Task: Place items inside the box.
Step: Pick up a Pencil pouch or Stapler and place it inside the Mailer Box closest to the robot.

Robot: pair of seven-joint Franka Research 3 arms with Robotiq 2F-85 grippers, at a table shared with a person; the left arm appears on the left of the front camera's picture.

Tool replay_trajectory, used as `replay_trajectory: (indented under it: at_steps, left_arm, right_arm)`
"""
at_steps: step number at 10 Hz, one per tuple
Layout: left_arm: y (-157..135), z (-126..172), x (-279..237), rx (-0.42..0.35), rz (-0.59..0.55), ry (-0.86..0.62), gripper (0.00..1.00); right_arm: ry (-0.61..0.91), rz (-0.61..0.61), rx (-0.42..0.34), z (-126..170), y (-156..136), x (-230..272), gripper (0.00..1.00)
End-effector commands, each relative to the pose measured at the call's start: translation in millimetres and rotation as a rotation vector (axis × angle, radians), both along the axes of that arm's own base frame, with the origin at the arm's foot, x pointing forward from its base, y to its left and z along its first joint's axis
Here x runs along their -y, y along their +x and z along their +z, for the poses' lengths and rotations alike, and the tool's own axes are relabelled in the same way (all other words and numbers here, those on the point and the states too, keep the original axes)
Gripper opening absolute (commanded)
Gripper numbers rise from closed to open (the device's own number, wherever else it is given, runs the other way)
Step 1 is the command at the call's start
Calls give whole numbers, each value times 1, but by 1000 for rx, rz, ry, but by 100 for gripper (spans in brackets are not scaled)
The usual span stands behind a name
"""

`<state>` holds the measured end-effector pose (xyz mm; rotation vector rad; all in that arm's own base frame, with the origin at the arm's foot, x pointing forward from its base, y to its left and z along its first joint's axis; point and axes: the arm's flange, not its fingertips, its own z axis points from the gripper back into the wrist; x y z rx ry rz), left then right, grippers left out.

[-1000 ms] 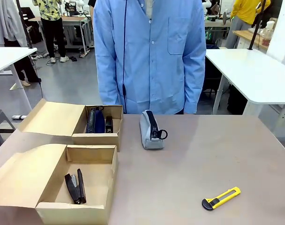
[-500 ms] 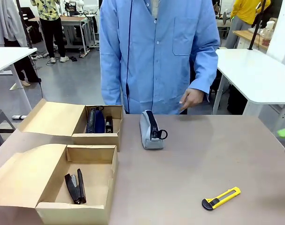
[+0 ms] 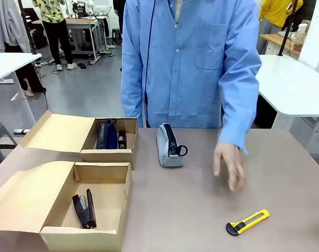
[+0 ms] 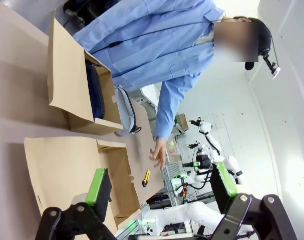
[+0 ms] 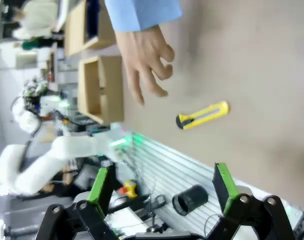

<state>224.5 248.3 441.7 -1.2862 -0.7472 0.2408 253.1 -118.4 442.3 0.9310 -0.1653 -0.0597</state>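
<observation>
utility knife lies flat at the front right of the surface, outside both boxes. Light, stiff, slick plastic; pinch across mid-handle. Right hand spread, empty, well apart from it. Left hand also spread, empty. Grey pencil case mid-surface: soft, grip across its width. Vs 0.5 s ago: person's hand moved out from the far edge toward the knife; items unmoved.

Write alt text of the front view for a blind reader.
A person's hand hangs above the table near a yellow-black utility knife. A grey pencil case lies mid-table. At left, the nearer open box holds a black stapler; the farther box, a dark blue pouch.
</observation>
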Motion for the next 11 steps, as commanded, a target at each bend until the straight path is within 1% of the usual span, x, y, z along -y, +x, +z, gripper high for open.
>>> replay_trajectory:
  at_steps: [1,2,3,4,9,10,11]
  left_arm:
    - [1,1,1,31,4,-7,100]
    - [1,1,1,31,4,-7,100]
    - [1,1,1,31,4,-7,100]
    - [1,1,1,31,4,-7,100]
    - [1,1,1,31,4,-7,100]
    - [1,1,1,31,4,-7,100]
    - [1,1,1,31,4,-7,100]
  right_arm:
    - [190,-162,-24,-32,-59,89,100]
    - [228,-202,-46,-45,-72,99,100]
    - [256,-272,-35,-47,-70,103,100]
    - [188,-169,-39,-39,-75,83,100]
    - [188,-169,-39,-39,-75,83,100]
    - [170,-172,-69,-40,-72,85,100]
    - [126,-139,-57,-29,-57,55,100]
